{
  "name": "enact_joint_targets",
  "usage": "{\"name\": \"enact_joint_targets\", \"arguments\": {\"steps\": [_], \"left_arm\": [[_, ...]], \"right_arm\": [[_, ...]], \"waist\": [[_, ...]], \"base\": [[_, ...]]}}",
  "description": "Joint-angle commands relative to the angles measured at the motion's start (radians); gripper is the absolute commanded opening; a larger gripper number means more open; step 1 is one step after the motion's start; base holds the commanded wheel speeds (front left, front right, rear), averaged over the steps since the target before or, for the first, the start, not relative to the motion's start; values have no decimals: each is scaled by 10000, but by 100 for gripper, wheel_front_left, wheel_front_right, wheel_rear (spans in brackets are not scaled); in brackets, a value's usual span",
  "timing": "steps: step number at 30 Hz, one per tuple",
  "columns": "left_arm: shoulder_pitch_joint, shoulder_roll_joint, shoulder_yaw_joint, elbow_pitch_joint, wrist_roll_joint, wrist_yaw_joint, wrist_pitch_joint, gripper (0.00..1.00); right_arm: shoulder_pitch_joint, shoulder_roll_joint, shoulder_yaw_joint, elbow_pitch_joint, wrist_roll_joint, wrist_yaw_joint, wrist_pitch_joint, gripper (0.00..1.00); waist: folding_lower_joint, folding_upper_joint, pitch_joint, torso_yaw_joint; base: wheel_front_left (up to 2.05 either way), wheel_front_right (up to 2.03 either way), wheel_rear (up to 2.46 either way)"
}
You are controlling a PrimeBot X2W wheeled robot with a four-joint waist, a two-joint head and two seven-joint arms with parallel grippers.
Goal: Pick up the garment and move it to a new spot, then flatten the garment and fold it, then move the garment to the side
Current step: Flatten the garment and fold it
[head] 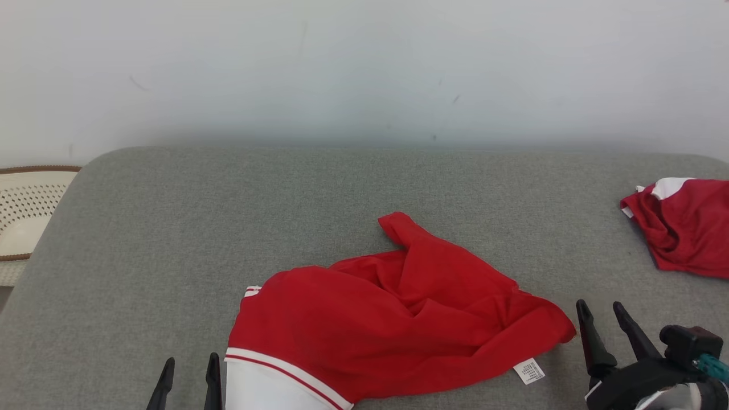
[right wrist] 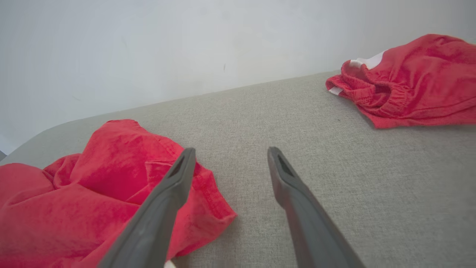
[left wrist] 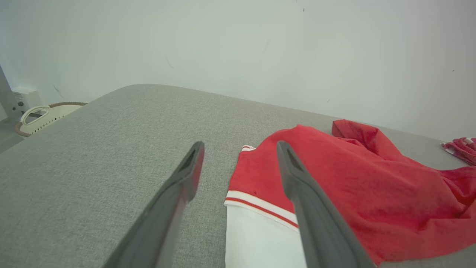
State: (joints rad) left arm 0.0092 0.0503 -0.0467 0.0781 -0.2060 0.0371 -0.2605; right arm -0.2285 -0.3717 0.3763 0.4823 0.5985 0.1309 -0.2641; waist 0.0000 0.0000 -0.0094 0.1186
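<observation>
A crumpled red garment (head: 393, 307) with a white striped panel and a small white tag lies on the grey padded table (head: 171, 239), near its front middle. My left gripper (head: 189, 364) stands open at the garment's left edge, beside the white panel; in the left wrist view the garment (left wrist: 353, 186) lies under and right of my left gripper (left wrist: 240, 147). My right gripper (head: 601, 307) is open just right of the garment's right corner, holding nothing. In the right wrist view the garment (right wrist: 93, 186) lies left of my right gripper (right wrist: 230, 152).
A second red and white garment (head: 683, 225) is bunched at the table's right edge, also in the right wrist view as a red heap (right wrist: 409, 82). A pale perforated basket (head: 25, 210) stands off the table's left. A white wall runs behind.
</observation>
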Motion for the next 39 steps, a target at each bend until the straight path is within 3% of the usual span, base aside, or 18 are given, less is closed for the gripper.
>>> {"name": "enact_joint_targets", "arguments": {"steps": [1, 6, 17, 33, 39], "left_arm": [[171, 7, 77, -129, -28, 53, -46, 100], [309, 5, 160, -302, -8, 78, -46, 100], [415, 5, 218, -532, 49, 158, -45, 100], [751, 16, 514, -804, 862, -23, -45, 100], [834, 75, 629, -951, 1308, 110, -45, 100]], "right_arm": [[402, -15, -197, -409, -234, -3, -14, 100], [1275, 192, -715, -1495, -945, -3, -15, 100], [2331, 978, -1512, -2689, -1933, -3, -17, 100], [2614, 1527, -1822, -3406, -3119, -3, -18, 100], [2610, 1753, -2047, -3510, -3194, -3, -18, 100]], "waist": [[0, 0, -4, -52], [0, 0, 13, -134], [0, 0, -22, -161], [0, 0, -310, -261], [0, 0, -336, -252]], "base": [[0, 0, 0], [0, 0, 0], [0, 0, 0], [0, 0, 0], [0, 0, 0]]}}
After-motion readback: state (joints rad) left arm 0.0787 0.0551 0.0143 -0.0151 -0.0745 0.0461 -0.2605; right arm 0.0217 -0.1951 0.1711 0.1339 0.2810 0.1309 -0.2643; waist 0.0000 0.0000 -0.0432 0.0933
